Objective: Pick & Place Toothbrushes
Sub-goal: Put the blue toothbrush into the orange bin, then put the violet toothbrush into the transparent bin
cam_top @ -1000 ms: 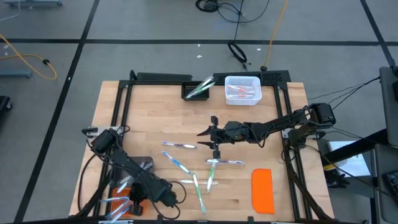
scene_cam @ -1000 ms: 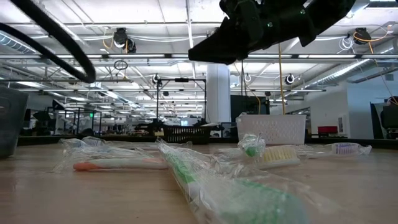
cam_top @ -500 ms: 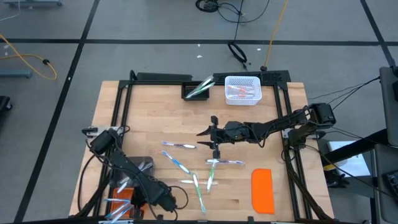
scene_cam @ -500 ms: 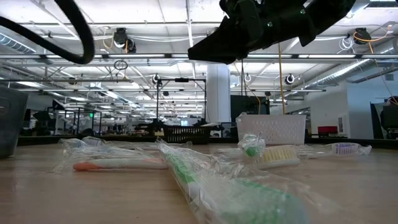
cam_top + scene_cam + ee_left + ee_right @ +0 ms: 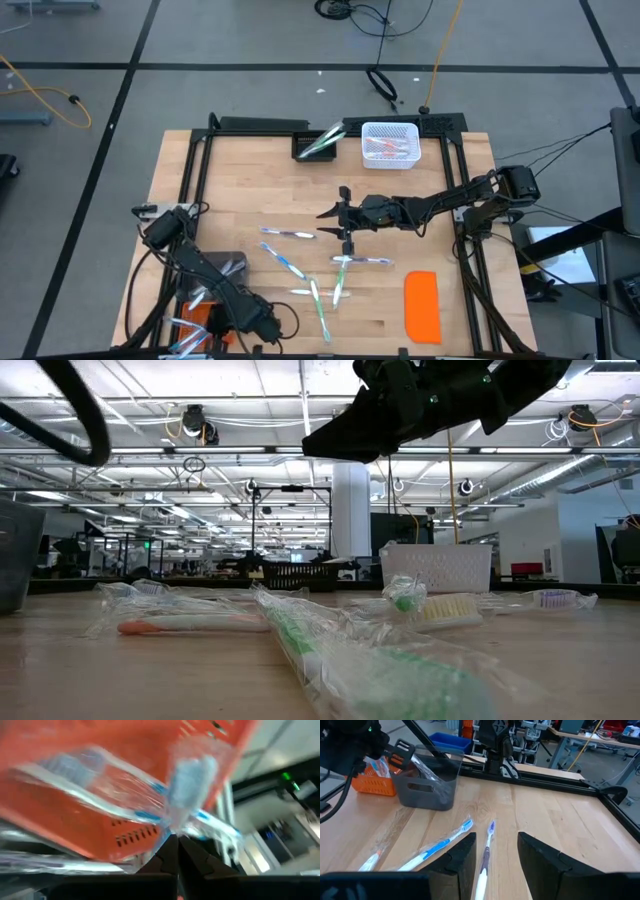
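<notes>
- Down at my left, the left gripper point(image 5: 176, 851) sits over the orange basket point(image 5: 200, 325) at the table's near-left corner, fingers pinched together on a wrapped toothbrush point(image 5: 150, 802).
- Just beside it stands a grey bin point(image 5: 427, 782) with wrapped brushes inside.
- Mid-table, loose toothbrushes point(image 5: 310, 275) lie scattered on the wood.
- Above them my right gripper point(image 5: 492, 852) hovers, fingers apart and holding nothing, a purple-tipped brush point(image 5: 487, 845) lying between them on the table.
- Far side: a white basket point(image 5: 389, 145) with more brushes.
- Near right, an orange lid point(image 5: 421, 305) lies flat.
</notes>
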`<state>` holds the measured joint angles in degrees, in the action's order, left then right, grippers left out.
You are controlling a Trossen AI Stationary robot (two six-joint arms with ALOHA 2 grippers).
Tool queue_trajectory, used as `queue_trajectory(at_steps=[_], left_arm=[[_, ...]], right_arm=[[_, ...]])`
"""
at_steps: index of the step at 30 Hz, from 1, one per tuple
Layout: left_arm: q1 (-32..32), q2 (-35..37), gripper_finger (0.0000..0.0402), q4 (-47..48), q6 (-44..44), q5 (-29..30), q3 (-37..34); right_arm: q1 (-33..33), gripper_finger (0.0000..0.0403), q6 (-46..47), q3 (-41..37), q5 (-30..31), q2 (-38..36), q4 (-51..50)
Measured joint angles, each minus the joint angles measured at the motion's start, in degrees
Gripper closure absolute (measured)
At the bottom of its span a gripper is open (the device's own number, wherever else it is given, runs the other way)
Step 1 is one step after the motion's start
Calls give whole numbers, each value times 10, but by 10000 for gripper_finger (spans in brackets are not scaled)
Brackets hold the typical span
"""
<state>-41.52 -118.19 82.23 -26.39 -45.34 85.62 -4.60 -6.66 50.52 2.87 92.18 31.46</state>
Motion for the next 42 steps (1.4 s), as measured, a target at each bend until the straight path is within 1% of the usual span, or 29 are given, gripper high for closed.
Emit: queue_trajectory(at_steps=[3,7,10,13,16,19,21,26,31,33,37,42], left_arm=[[1,0,385,-20,-29,32,0],[2,0,385,-44,-52,54,0],[2,0,393,-42,-74,74,0],[0,0,400,-37,-85,76,0],[-3,0,393,-12,-124,86,0],[-4,0,369,-5,-186,120,0],[-4,0,347,-4,-207,128,0],[-4,0,289,-4,-210,116,0],[-6,0,246,11,-237,109,0],[-6,0,234,14,-237,105,0],[-6,0,216,43,-239,77,0],[-4,0,205,67,-253,78,0]], right_arm=[[0,268,0,0,-1,0,0],[0,268,0,0,-1,0,0],[0,268,0,0,-1,0,-1],[0,268,0,0,-1,0,-1],[0,268,0,0,-1,0,0],[0,268,0,0,-1,0,0],[0,268,0,0,-1,0,0],[0,268,0,0,-1,0,0],[0,268,0,0,-1,0,0],[0,268,0,0,-1,0,0],[0,268,0,0,-1,0,-1],[0,268,0,0,-1,0,-3]])
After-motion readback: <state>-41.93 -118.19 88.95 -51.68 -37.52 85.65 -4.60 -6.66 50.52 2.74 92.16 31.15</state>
